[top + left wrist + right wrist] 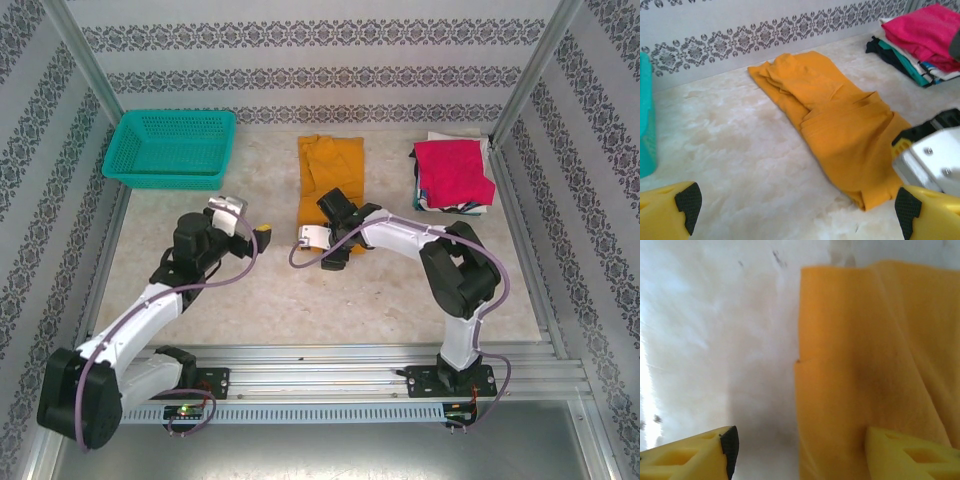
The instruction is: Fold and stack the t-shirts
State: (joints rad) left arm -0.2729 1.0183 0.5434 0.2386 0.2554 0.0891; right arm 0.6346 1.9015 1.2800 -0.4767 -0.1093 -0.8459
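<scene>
at near end of mustard shirt (pixel 330 165), right end effector (pixel 800 440) low, jaws apart; left end effector (pixel 797 205) raised, spread wide.

Bare tabletop (pixel 268 180) between basket (pixel 172 148) and mustard shirt (pixel 330 168), folded stack (pixel 453 175) filling far right corner

My fingers (pixel 660 212) are yellow with black pads (pixel 688 202). The near shirt (pixel 330 165) is plain mustard-orange, the stacked shirt (pixel 452 172) hot pink, the basket (pixel 172 148) teal.

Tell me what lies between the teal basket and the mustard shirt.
Bare tabletop, seen in the top view, between the teal basket and the mustard shirt.
</scene>
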